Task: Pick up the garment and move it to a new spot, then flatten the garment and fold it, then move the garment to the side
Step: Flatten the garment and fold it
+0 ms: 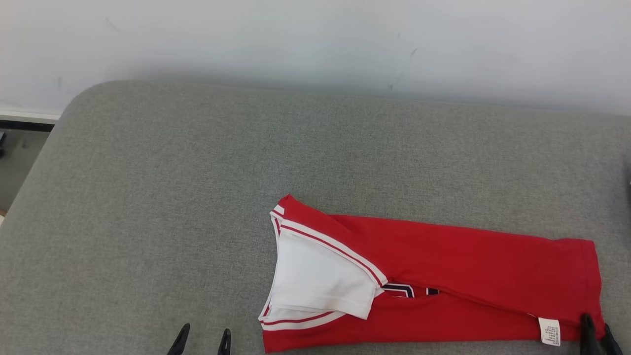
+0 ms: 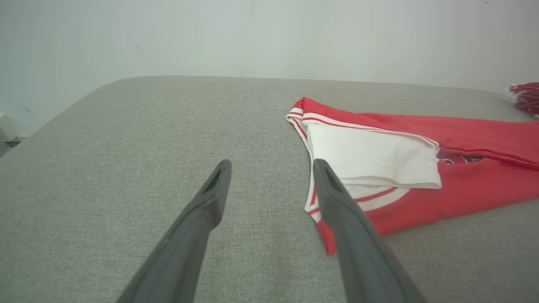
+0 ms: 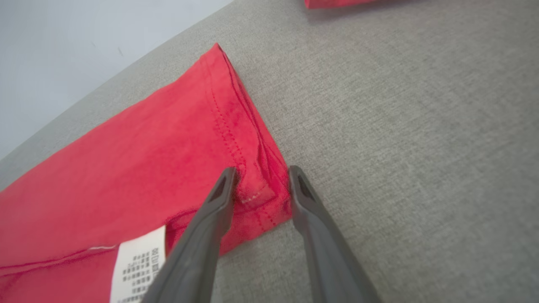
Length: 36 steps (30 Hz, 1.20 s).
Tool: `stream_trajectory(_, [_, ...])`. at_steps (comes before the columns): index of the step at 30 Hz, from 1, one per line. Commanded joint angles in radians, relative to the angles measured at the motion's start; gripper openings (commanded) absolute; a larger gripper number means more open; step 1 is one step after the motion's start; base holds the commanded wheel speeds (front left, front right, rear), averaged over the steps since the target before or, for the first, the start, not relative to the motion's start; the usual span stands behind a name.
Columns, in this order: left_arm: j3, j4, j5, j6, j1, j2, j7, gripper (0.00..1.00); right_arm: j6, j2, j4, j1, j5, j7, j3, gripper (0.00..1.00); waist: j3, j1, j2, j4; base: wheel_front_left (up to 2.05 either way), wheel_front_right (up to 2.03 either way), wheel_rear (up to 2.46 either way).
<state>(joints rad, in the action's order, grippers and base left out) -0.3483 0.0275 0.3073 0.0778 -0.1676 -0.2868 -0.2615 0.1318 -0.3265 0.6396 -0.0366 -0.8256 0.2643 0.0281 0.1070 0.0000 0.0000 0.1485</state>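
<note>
Operator: Where is the garment (image 1: 468, 266) lying?

Observer: It is lying flat on the grey padded surface (image 1: 197, 197), folded into a long red strip. It is sitting close to the near edge, in the right half.

Operator: Which way is it running?

Observer: Its long axis is running roughly along the near edge. The neck end, with its red-and-white trim, is pointing toward the left edge, and the hem is pointing toward the right edge. A white sleeve (image 1: 315, 271) is lying folded over the neck end. A care label (image 1: 549, 331) is showing at the near corner of the hem end.

Operator: What is the right gripper doing?

Observer: The right gripper (image 3: 261, 174) is sitting at the hem's near corner. Its fingers are straddling the stitched corner, with cloth bunching between them. They are standing partly apart, and I cannot tell whether they are actually pinching the cloth.

Operator: And the left one?

Observer: The left gripper (image 2: 271, 166) is hovering released, fingers spread wide, over bare surface by the near edge. It is just beside the neck end, and the head view is showing it apart from the cloth.

Operator: Anything else?

Observer: Another red cloth (image 2: 524, 97) is lying well apart from the garment, farther toward the right edge.
</note>
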Motion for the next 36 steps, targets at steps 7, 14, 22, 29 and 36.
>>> stream_trajectory(7, [0.030, -0.016, -0.031, -0.033, -0.015, 0.028, -0.003, 1.00, -0.003, 0.013, 0.018, -0.012, 0.020, -0.001, 0.017, 0.00, 0.010, 0.0000, 0.0000, -0.005, 0.00, 0.00, 0.00])
stream_trajectory(14, [0.056, -0.020, -0.055, -0.059, -0.004, 0.046, -0.003, 1.00, -0.003, -0.014, -0.025, -0.014, 0.039, 0.000, 0.077, 0.00, 0.019, 0.0000, 0.0000, -0.038, 0.00, 0.00, 0.00])
stream_trajectory(22, [0.079, -0.028, -0.073, -0.081, 0.000, 0.062, -0.003, 1.00, -0.003, -0.060, -0.097, -0.008, 0.079, 0.000, 0.111, 0.00, 0.025, 0.0000, 0.0000, -0.074, 0.00, 0.00, 0.00])
stream_trajectory(29, [0.092, -0.043, -0.087, -0.100, 0.001, 0.082, -0.003, 1.00, -0.003, -0.066, -0.309, 0.011, 0.132, 0.000, 0.019, 0.00, 0.018, 0.0000, 0.0000, -0.084, 0.00, 0.00, 0.00])
stream_trajectory(36, [0.092, -0.061, -0.096, -0.112, 0.005, 0.099, -0.003, 1.00, -0.003, -0.049, -0.472, -0.014, 0.184, -0.045, -0.078, 0.00, 0.006, 0.0000, 0.0000, -0.081, 0.00, 0.00, 0.00])
